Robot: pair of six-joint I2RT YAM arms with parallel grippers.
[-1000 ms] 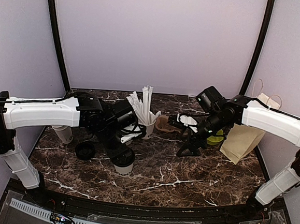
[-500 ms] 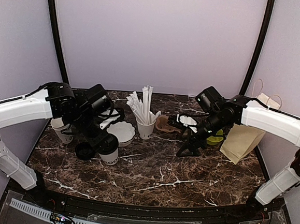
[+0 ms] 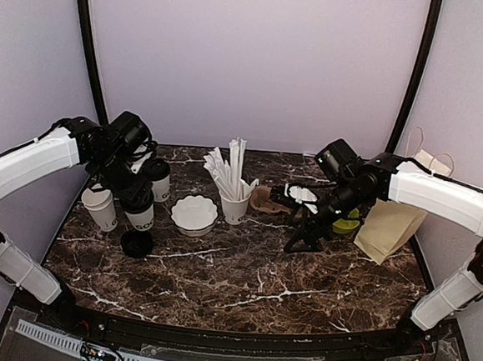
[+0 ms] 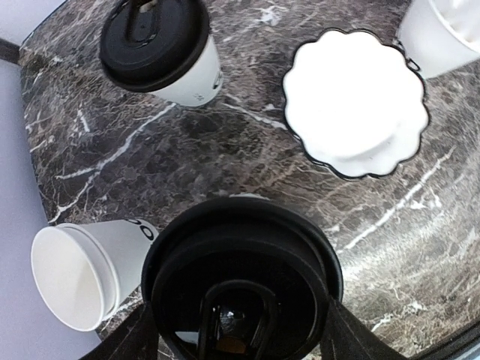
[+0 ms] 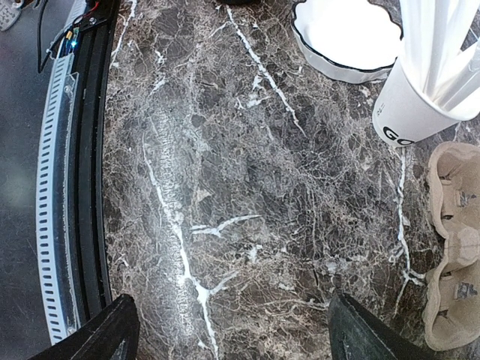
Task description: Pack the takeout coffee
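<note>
Looking down the left wrist camera, I see the left jaws clenched on one tall white paper cup with a round black plastic lid [image 4: 240,289], the lid filling the gap between both fingers. Whether its base touches the dark veined marble surface [image 3: 258,282] I cannot tell. Its twin lidded cup [image 3: 159,179] stands just behind, apart from the jaws. An open lidless white paper cup [image 3: 102,209] stands just left of the held one, a loose black lid [image 3: 137,243] lies in front, and a white scalloped bowl [image 3: 194,214] sits to its right. The right jaws hang released over the marble, near the small white cup of straws [image 5: 411,109] and a brown moulded pulp carrier [image 5: 454,240]. A brown paper bag [image 3: 392,227] stands to their right.
</note>
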